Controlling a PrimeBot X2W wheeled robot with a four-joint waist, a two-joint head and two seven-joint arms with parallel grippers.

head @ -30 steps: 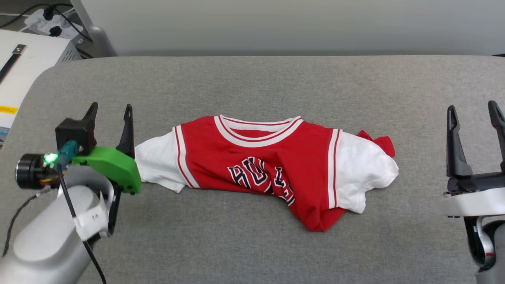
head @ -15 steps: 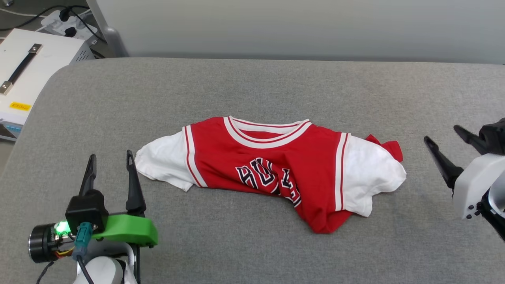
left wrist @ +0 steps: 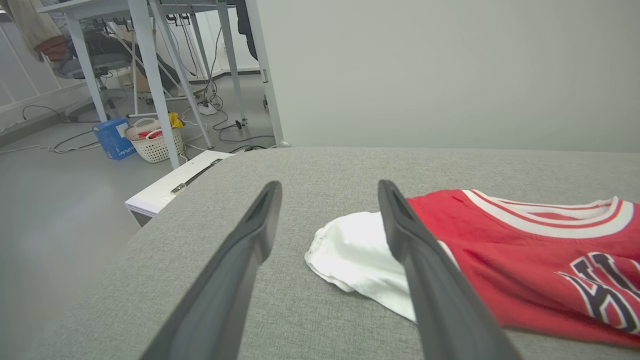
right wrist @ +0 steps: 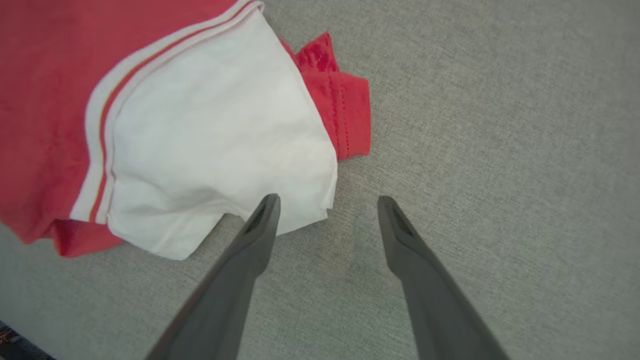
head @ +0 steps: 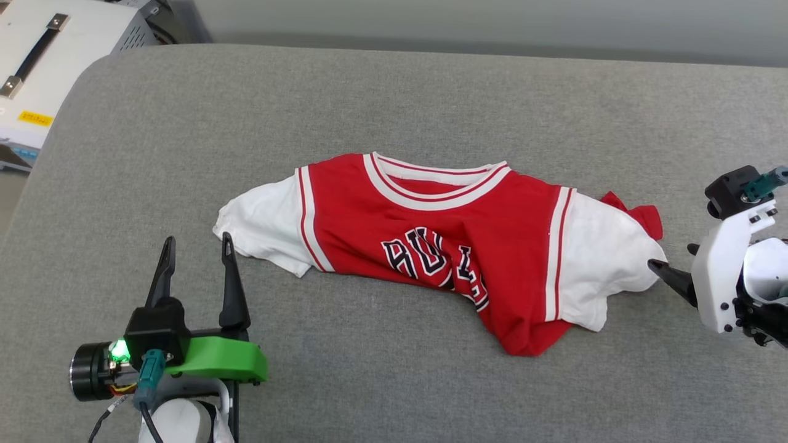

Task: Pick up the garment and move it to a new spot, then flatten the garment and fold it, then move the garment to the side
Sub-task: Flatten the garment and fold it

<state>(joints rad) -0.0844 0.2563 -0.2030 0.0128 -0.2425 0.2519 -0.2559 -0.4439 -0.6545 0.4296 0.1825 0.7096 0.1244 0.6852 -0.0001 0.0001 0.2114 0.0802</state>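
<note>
You see, in the head view, the garment (head: 443, 246), a red jersey-style shirt with white sleeves, lying chest-up and rumpled near the middle of the grey padded surface (head: 394, 86), its lower part bunched toward the robot's right. The left gripper (head: 197, 240) sits at lower left, fingers spread wide and empty, just short of the left white sleeve (head: 258, 224). The right gripper (head: 672, 257) enters tilted from the right edge, one dark tip touching or nearly touching the other sleeve; you cannot tell which. In the left wrist view, the two fingers stand wide apart above the grey surface, with the sleeve cuff ahead and partly hidden behind one of them. In the right wrist view, the fingers are likewise wide and hold nothing. One tip overlaps the edge of the right white sleeve (right wrist: 215, 140), and a red fold (right wrist: 345, 120) pokes out beside it. By your judgement the pickup is not yet begun. A pinch on one thin sleeve layer may slip, or may lift only the cuff and drag the bunched body into a worse tangle. Closing too low may catch the grey cover, and uneven lifting would twist the shirt.
</note>
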